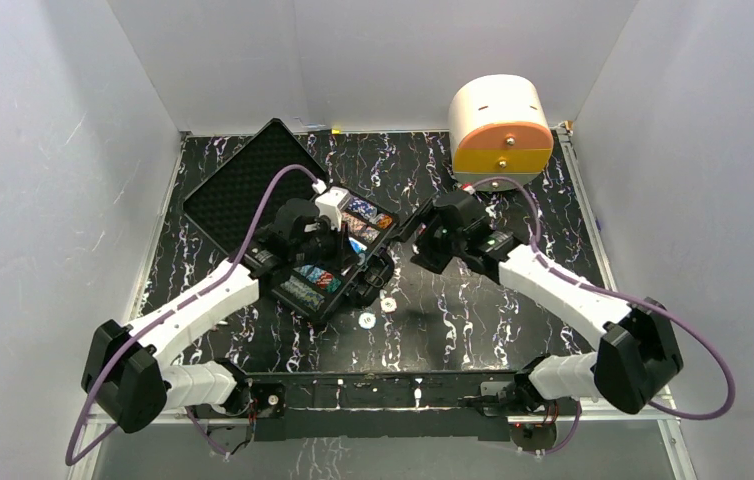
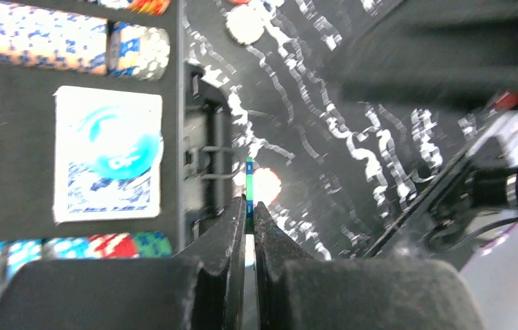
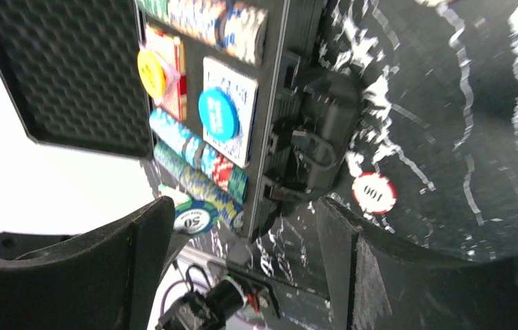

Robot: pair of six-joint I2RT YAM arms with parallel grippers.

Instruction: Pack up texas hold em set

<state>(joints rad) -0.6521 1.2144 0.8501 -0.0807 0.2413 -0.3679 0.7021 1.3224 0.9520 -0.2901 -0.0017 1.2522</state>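
The case sat left of the table's middle, open, with its foam-lined lid thrown back toward the far left corner. Most of the set looked packed. Rows of chips filled their channels, and the blue deck and red deck lay in their wells. A yellow disc and a blue disc rested on top of the decks.

My left gripper hung by the case's front wall, pinched tight on what I took for a poker chip, seen edge-on in green and blue. My right gripper stood wide apart with nothing in it, just beside the case's right side.

By my reckoning that held chip had yet to go in, as did two loose chips on the table near the front wall, one of them marked 100. After that the lid needed closing and latching.

Both arms crowded the case, so I judged they would have to clear off before the lid could swing. I also wondered whether the discs on the decks sat low enough for it to shut. The white-and-orange drawer box stood well apart at the far right, out of the way.
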